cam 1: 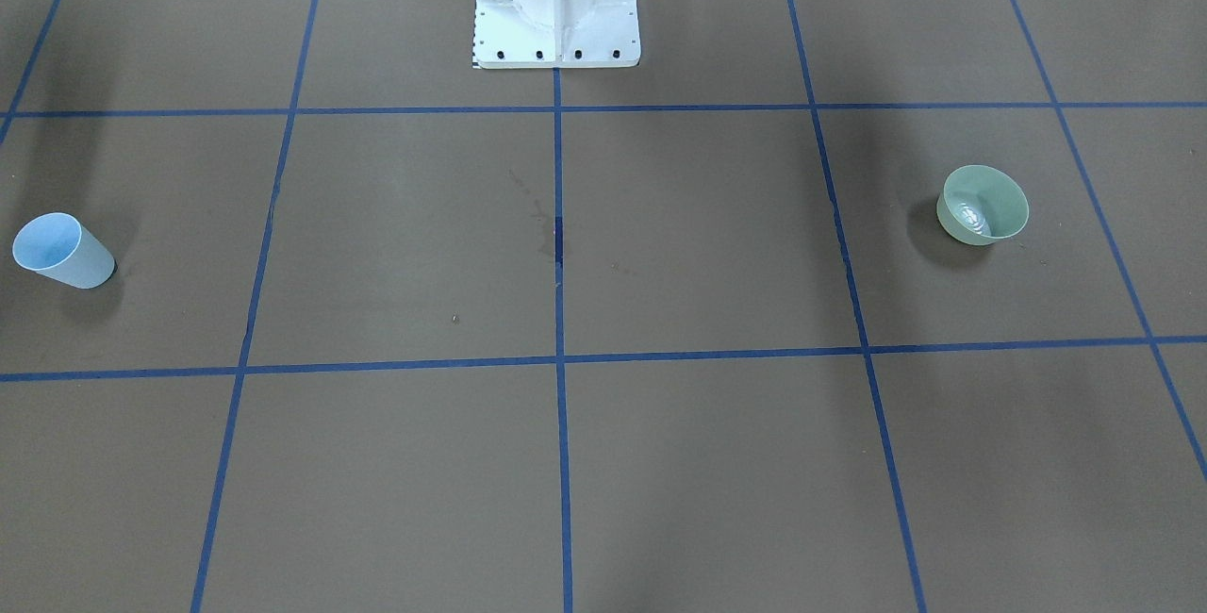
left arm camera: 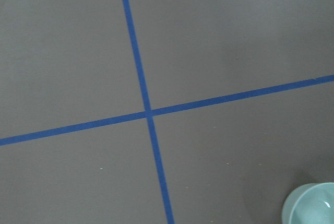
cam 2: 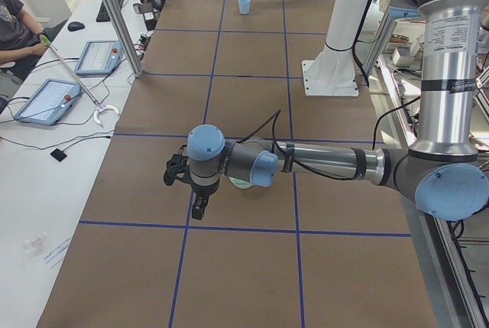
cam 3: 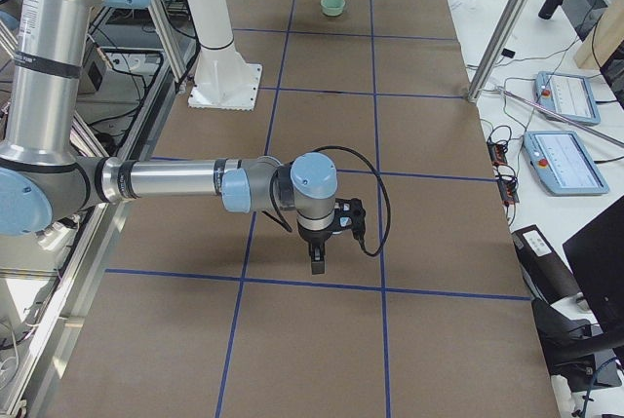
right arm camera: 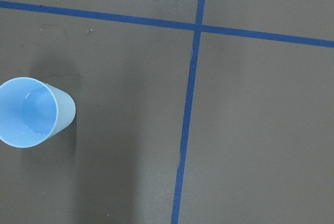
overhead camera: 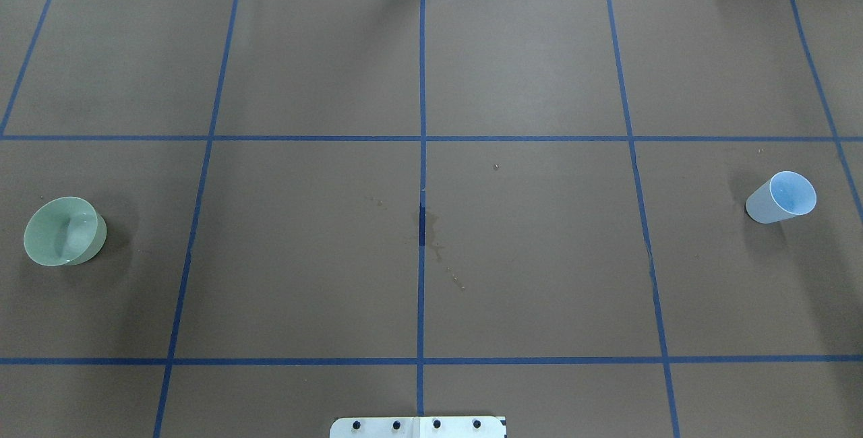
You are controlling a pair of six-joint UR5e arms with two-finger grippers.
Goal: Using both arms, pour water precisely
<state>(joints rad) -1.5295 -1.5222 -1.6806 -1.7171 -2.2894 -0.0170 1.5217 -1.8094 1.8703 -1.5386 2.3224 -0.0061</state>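
A pale green bowl [cam 1: 985, 205] stands upright on the brown table; a rippled glint of water [cam 1: 974, 217] shows in its bottom. The same bowl sits at the overhead view's left [overhead camera: 64, 231] and in the left wrist view's lower right corner [left arm camera: 312, 206]. A light blue cup [cam 1: 61, 250] stands upright at the opposite end [overhead camera: 782, 197], and is seen from above in the right wrist view [right arm camera: 32, 111]. My left gripper [cam 2: 199, 208] hangs beside the bowl, fingers down. My right gripper [cam 3: 318, 260] hangs high over the table. I cannot tell whether either is open or shut.
Blue tape lines grid the brown table. The white pedestal base [cam 1: 556, 0] stands at the robot's edge. Small damp stains [overhead camera: 438, 249] mark the table's centre. Tablets [cam 2: 50, 100], cables and a seated person [cam 2: 19, 26] are beside the table.
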